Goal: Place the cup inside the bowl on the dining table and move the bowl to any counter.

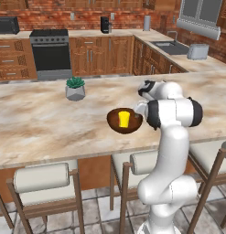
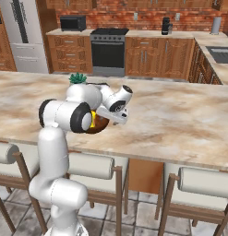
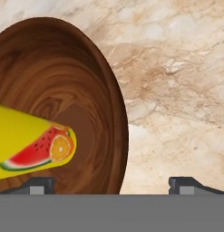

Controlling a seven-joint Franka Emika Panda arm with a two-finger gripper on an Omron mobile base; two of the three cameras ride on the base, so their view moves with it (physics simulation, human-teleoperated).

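Marble dining table [image 1: 36, 123] bears 1 bowl [image 1: 115, 123] holding 1 cup [image 1: 124, 119].

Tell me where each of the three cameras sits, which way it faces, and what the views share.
Left base view: behind the arm's left, facing forward over the dining table; the arm rises at lower right.
Right base view: behind the arm's right, facing the same table; the arm rises at lower left, covering most of the bowl.
Hand view: on the hand, looking down at the bowl's rim; open fingers at the bottom.
Shared: the cup in the bowl.
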